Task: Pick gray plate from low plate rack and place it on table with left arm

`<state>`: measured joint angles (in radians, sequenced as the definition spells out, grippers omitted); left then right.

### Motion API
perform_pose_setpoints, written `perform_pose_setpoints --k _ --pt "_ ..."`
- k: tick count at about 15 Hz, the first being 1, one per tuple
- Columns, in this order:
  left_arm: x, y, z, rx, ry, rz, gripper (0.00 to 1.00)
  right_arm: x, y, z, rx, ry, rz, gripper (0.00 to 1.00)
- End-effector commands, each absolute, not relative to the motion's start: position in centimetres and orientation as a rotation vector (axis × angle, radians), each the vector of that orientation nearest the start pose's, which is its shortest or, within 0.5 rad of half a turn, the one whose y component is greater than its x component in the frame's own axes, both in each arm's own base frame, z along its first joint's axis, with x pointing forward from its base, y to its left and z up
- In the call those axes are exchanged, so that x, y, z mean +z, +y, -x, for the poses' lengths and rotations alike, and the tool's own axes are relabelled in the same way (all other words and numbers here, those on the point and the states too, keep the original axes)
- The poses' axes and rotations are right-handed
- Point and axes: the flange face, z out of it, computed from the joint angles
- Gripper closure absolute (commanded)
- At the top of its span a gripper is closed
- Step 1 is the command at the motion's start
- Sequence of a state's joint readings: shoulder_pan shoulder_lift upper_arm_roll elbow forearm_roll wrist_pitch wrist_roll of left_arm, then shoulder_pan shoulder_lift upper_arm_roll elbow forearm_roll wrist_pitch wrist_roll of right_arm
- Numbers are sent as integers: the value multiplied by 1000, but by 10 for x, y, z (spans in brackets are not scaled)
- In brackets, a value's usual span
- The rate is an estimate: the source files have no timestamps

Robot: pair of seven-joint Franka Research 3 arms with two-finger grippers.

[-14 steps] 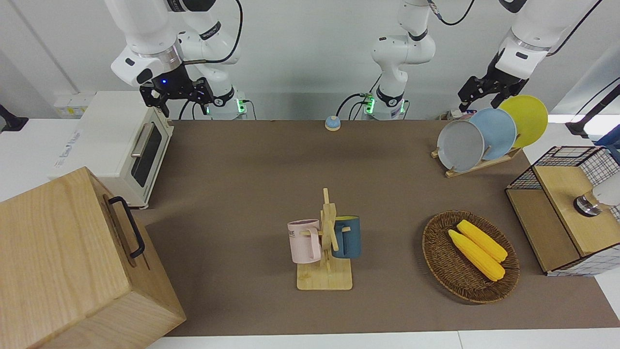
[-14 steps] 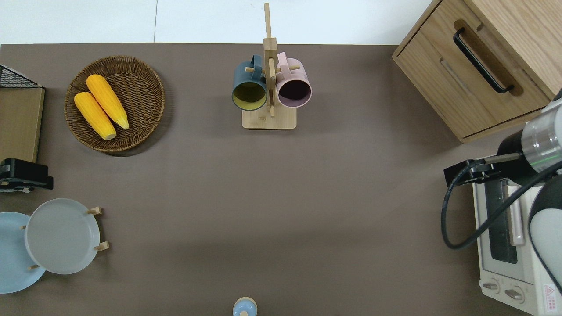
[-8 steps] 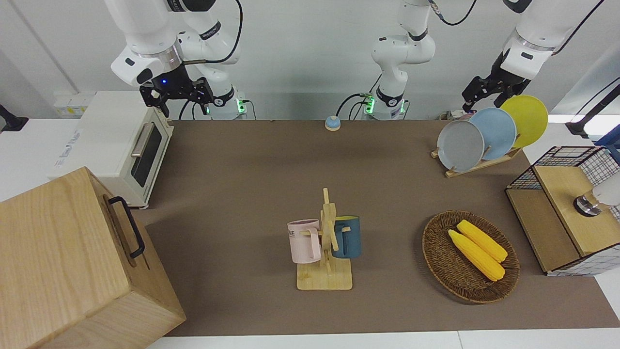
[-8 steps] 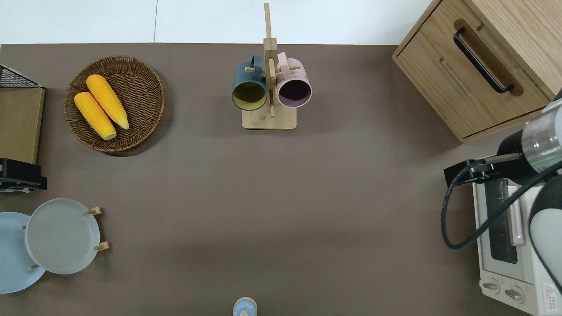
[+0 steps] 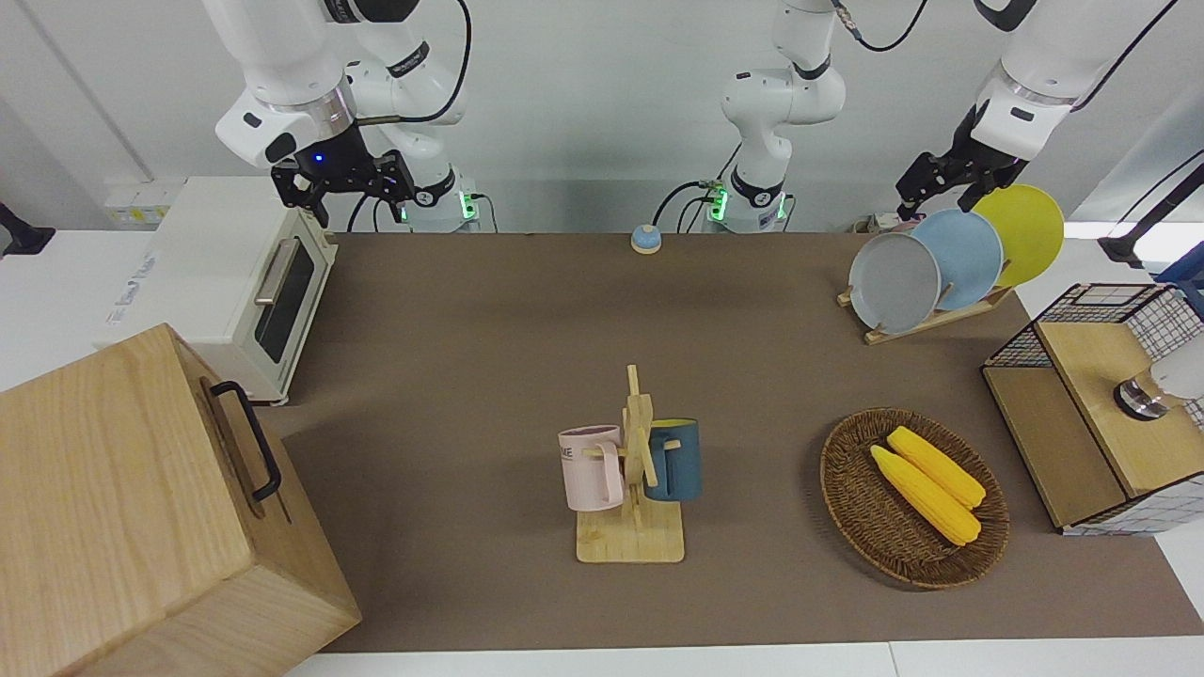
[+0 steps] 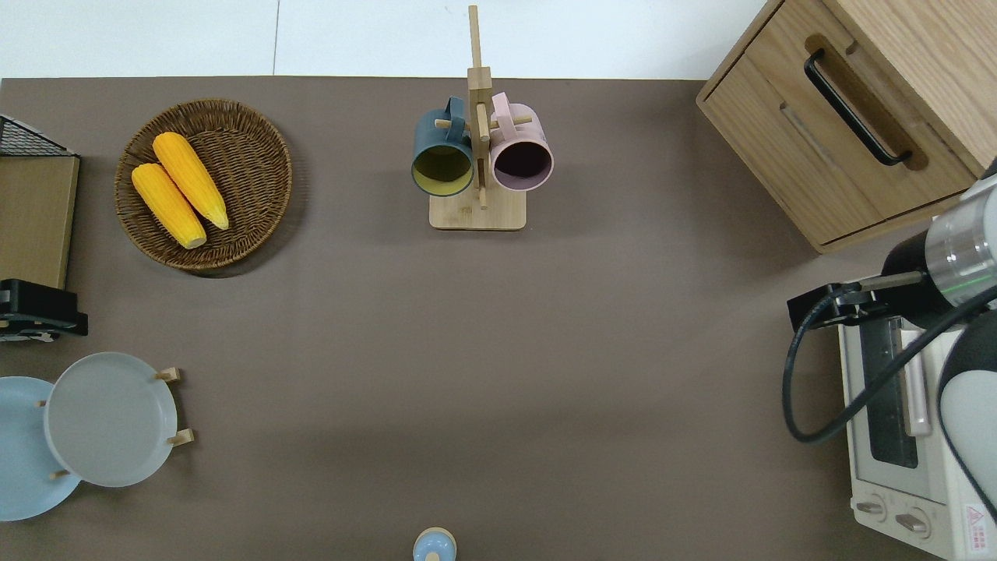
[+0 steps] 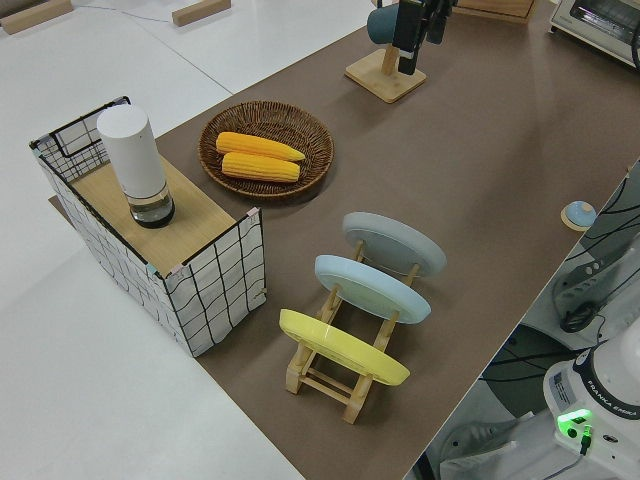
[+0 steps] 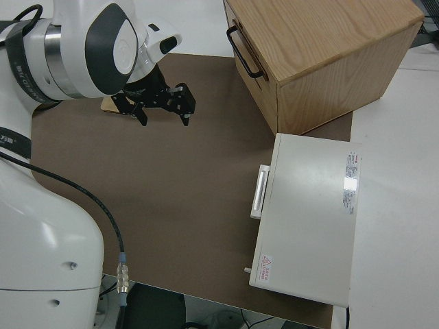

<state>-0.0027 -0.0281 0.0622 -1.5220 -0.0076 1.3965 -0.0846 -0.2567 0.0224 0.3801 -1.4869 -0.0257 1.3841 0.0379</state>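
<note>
The gray plate (image 5: pixel 894 282) leans in the slot of the low plate rack (image 5: pixel 926 322) farthest from the robots, at the left arm's end of the table (image 5: pixel 470 329). It also shows in the overhead view (image 6: pixel 109 419) and the left side view (image 7: pixel 395 243). A light-blue plate (image 5: pixel 964 259) and a yellow plate (image 5: pixel 1021 230) stand in the slots nearer to the robots. My left gripper (image 5: pixel 936 193) is open and empty, up in the air. The overhead view shows this gripper (image 6: pixel 43 312) over the mat between the rack and the wire crate. My right arm is parked, gripper (image 8: pixel 164 113) open.
A wire crate (image 5: pixel 1101 414) with a white cylinder stands at the table's end beside the rack. A wicker basket (image 5: pixel 912 498) holds two corn cobs. A mug stand (image 5: pixel 635 470), a small blue bell (image 5: pixel 645 239), a toaster oven (image 5: pixel 226 282) and a wooden cabinet (image 5: pixel 141 508) stand elsewhere.
My left gripper has hardly moved. The plates and the right arm have not moved.
</note>
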Motion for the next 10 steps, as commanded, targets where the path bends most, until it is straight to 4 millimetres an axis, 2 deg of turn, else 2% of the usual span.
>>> perform_pose_setpoints --k 1,6,10 --pt "624 35 -527 207 -222 3071 0 641 59 -536 196 -105 3169 17" --pt "570 35 -512 228 -141 2916 2 641 59 -536 196 -105 3169 17" --pt "535 47 -496 265 -35 2779 2 641 59 -536 196 -105 3169 17"
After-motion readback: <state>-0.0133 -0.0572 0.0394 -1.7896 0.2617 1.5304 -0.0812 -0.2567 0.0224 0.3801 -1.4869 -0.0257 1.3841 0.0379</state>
